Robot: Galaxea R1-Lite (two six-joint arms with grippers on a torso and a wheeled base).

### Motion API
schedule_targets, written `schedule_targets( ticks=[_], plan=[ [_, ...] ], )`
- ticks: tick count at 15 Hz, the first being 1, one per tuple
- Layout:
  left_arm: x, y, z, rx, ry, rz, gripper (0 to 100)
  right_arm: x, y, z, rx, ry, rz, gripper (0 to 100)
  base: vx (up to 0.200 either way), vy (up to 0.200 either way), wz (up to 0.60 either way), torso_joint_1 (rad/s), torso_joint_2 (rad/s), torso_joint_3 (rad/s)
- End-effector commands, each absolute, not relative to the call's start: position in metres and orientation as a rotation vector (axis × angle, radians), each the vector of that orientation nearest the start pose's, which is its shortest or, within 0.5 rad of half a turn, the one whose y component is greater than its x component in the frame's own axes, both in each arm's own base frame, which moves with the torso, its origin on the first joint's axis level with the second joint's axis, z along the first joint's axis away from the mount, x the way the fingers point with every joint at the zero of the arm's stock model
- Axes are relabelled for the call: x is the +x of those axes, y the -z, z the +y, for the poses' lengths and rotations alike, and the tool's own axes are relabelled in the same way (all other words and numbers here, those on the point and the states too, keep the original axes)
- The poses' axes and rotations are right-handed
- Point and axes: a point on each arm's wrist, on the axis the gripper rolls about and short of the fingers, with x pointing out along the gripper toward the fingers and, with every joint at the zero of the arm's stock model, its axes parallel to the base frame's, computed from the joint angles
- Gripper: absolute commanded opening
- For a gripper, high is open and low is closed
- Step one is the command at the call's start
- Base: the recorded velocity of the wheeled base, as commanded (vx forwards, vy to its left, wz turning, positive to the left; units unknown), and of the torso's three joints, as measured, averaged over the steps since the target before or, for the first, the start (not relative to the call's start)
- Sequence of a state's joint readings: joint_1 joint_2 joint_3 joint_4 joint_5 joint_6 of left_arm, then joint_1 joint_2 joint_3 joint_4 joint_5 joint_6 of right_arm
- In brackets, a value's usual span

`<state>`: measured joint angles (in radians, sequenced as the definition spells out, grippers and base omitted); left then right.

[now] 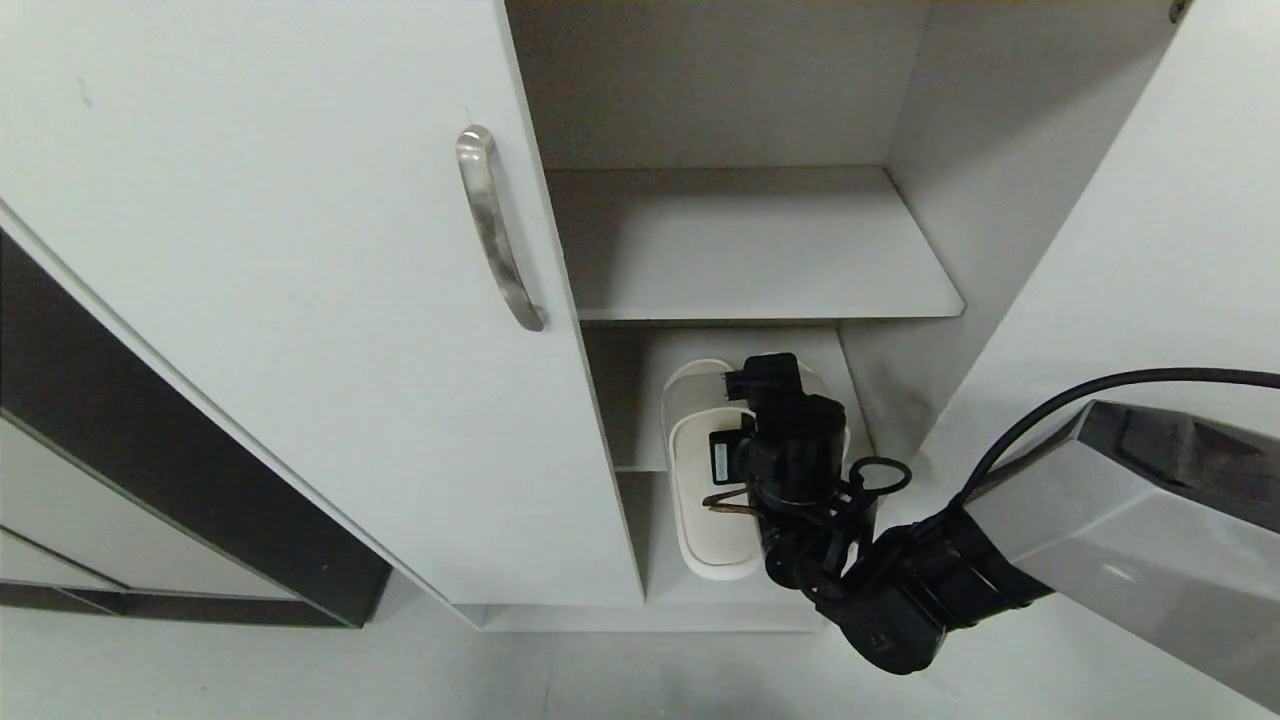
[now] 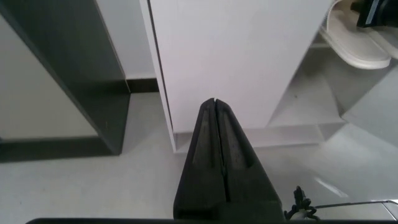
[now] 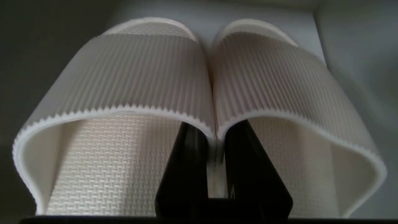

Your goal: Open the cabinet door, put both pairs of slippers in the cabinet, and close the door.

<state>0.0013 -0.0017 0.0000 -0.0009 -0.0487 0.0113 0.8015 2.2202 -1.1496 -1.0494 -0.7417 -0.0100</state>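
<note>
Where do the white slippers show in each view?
Head view: slippers low in the open cabinet, under the right gripper.
Left wrist view: slippers inside, beyond the edge of the closed door.
Right wrist view: slippers close up, straps between the jaws.
Shared landmark: the closed door, head and left wrist views.

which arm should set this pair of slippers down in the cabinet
Right. The right gripper is shut on the slippers at their straps, with the pair in the lower opening of the open cabinet. The left gripper is shut, holds nothing, and faces the closed door from outside.
</note>
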Motion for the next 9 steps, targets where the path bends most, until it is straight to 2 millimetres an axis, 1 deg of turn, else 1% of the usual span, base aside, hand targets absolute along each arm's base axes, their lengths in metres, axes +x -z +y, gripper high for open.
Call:
schedule_targets(
  ticks=[1,3,4,6,8,9],
  plan=[
    [-0.023,-0.076,-0.001,0.011,0.048,-0.002,0,0.311,-0.117,0.299,-0.024,-0.057,0.013,0,0.000,0.000,0.00,0.000,0.00,0.000],
    [-0.023,-0.076,-0.001,0.011,0.048,-0.002,0,0.315,-0.110,0.300,-0.036,-0.055,0.024,0,0.000,0.000,0.00,0.000,0.00,0.000],
    [-0.023,-0.076,-0.001,0.011,0.048,-0.002,0,0.321,-0.106,0.300,-0.039,-0.045,0.024,0,0.000,0.000,0.00,0.000,0.00,0.000],
    [-0.023,-0.076,-0.001,0.009,0.048,-0.002,0,0.337,-0.107,0.300,-0.026,-0.025,0.003,0,0.000,0.000,0.00,0.000,0.00,0.000],
    [-0.023,-0.076,-0.001,0.009,0.048,-0.002,0,0.359,-0.107,0.300,-0.042,0.010,-0.016,0,0.000,0.000,0.00,0.000,0.00,0.000],
    [-0.023,-0.076,-0.001,0.008,0.046,-0.002,0,0.367,-0.109,0.301,-0.041,0.016,-0.024,0,0.000,0.000,0.00,0.000,0.00,0.000]
  ],
)
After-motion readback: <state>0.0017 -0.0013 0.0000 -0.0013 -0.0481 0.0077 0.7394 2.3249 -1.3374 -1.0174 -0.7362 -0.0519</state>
